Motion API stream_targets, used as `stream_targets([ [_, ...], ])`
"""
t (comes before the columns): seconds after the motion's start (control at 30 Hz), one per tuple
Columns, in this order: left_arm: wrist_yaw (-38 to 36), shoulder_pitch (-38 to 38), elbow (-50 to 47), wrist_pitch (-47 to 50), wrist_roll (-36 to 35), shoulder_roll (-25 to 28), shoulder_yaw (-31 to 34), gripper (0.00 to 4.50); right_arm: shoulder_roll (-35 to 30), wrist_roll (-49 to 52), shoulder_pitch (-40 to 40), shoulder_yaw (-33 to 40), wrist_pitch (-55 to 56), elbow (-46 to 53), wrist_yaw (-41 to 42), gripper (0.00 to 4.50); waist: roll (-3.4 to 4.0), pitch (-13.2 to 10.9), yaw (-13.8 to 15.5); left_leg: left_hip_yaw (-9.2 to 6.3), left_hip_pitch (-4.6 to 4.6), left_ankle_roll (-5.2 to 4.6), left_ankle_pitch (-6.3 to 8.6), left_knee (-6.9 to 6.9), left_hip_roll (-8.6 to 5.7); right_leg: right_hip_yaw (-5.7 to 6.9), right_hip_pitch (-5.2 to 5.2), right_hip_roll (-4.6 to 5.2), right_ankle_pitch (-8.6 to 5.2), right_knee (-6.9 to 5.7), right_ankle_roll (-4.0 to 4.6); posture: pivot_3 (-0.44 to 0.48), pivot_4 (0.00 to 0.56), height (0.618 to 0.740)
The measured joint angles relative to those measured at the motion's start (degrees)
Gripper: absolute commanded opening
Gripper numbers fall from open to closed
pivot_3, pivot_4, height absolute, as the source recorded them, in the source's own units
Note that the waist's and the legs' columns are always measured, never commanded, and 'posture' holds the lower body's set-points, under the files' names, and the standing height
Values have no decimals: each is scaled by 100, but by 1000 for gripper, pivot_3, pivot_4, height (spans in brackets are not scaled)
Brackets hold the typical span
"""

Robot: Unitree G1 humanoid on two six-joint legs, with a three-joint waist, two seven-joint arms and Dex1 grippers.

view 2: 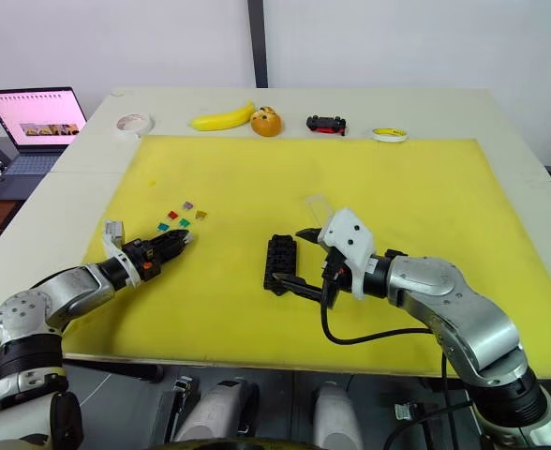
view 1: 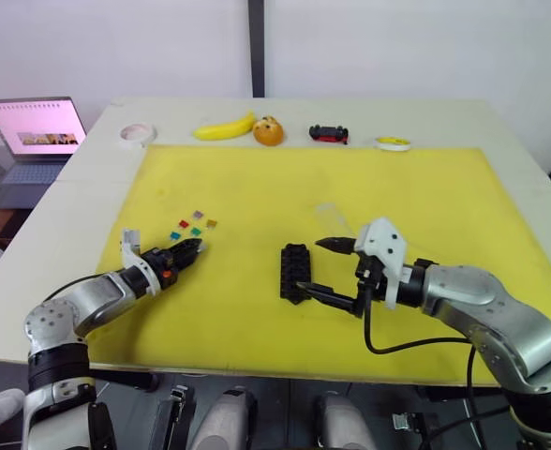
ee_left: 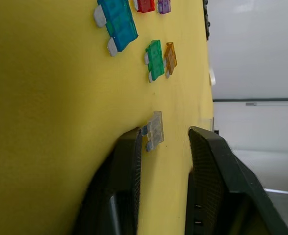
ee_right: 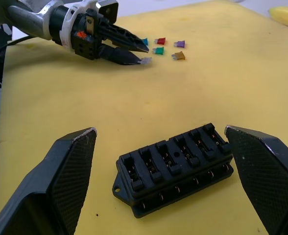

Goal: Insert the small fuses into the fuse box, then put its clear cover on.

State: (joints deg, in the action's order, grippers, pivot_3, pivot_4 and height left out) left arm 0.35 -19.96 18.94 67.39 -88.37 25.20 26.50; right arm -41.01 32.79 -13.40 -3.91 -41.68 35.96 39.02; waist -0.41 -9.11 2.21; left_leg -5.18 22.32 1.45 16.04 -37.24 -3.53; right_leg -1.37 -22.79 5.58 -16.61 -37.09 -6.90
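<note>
Nearest the head camera, the right end effector [view 1: 324, 270] stands spread wide around the fuse box [view 1: 294, 271] on the yellow mat [view 1: 257, 187], touching nothing. Further left, the left end effector [ee_left: 162, 142] is parted around a grey fuse [ee_left: 153, 130], not yet pinching it. Other small fuses [view 1: 194, 224] lie just beyond; the clear cover [view 1: 333, 217] rests near the box. Closing off-centre could flick the tiny fuse away.

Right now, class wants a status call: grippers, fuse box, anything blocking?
Left gripper open around the grey fuse. Right gripper open, straddling the empty fuse box. Nothing blocking.
</note>
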Motion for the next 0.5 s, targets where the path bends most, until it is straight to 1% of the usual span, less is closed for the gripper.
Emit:
stream_targets([
  [0.27,131,-11,-53,78,45,-108,145,1790,-10,3,30,1,-17,3,0,4500,0,0,0,0,0,0,0,0,0,-1,0,0,0,1,0,0,150,740],
  [0.5,-1,-73,93,115,213,-100,146,1790,-12,4,33,4,-46,39,-3,4500,2,1,7,0,0,0,0,0,0,0,1,0,0,1,0,0,150,740],
])
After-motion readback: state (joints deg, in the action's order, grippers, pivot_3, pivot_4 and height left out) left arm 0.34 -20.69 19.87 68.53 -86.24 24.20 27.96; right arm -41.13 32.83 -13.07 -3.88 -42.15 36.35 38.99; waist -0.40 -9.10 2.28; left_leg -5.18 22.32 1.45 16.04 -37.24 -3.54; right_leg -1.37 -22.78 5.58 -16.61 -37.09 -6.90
